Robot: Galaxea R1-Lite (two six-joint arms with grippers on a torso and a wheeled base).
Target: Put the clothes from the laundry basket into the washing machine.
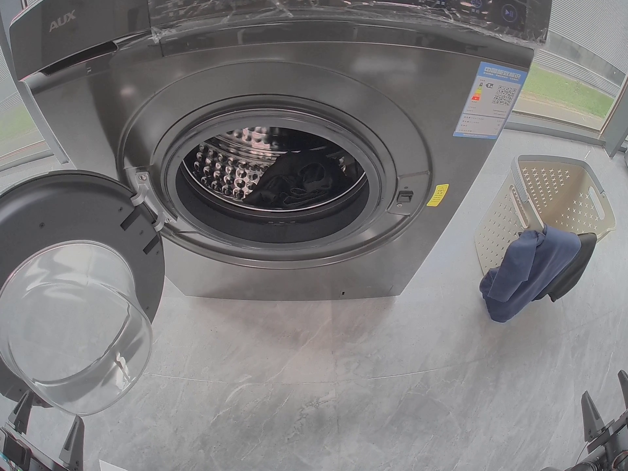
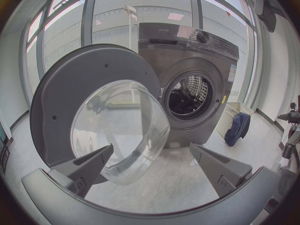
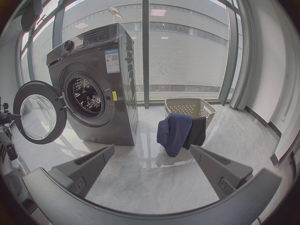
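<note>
Glossy grey floor (image 1: 294, 374): blue cloth garment (image 1: 526, 273) is draping vertically over beige perforated plastic basket (image 1: 557, 160), frame right; left gripper (image 2: 151, 147) and right gripper (image 3: 152, 147) both gaping, empty.

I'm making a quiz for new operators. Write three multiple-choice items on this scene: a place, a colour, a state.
1. Where is the laundry basket relative to the washing machine? A) to its right B) on top C) to its left
2. What colour is the larger garment over the basket's rim? A) red B) blue C) white
3. The machine's door is: A) shut B) swung open C) missing
Answers: 1 A, it stands to the machine's right; 2 B, the cloth is blue; 3 B, it hangs open on its hinge.
</note>
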